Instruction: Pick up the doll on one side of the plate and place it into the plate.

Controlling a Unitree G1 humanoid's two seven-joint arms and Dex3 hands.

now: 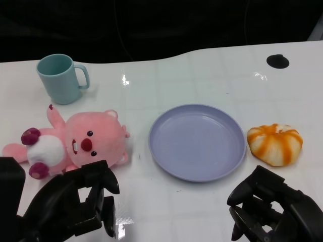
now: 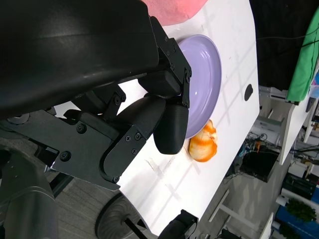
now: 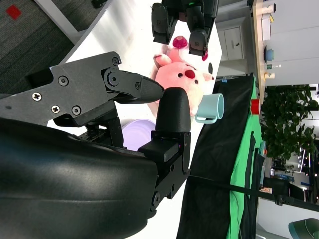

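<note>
A pink plush doll (image 1: 75, 141) lies on its back on the white table, just left of the empty lilac plate (image 1: 197, 142). An orange-and-white plush (image 1: 275, 144) sits close to the plate's right side. My left hand (image 1: 75, 204) hovers near the table's front edge, just in front of the pink doll, fingers nearly shut and holding nothing. My right hand (image 1: 270, 207) hangs at the front right, below the orange plush, also empty. The left wrist view shows the plate (image 2: 212, 69), the orange plush (image 2: 204, 144) and an edge of the pink doll (image 2: 174, 10). The right wrist view shows the doll (image 3: 185, 79).
A teal mug (image 1: 61, 78) stands at the back left behind the doll, also seen as the mug (image 3: 212, 108) in the right wrist view. A small black round disc (image 1: 277, 61) lies at the back right. The table's far edge meets a dark backdrop.
</note>
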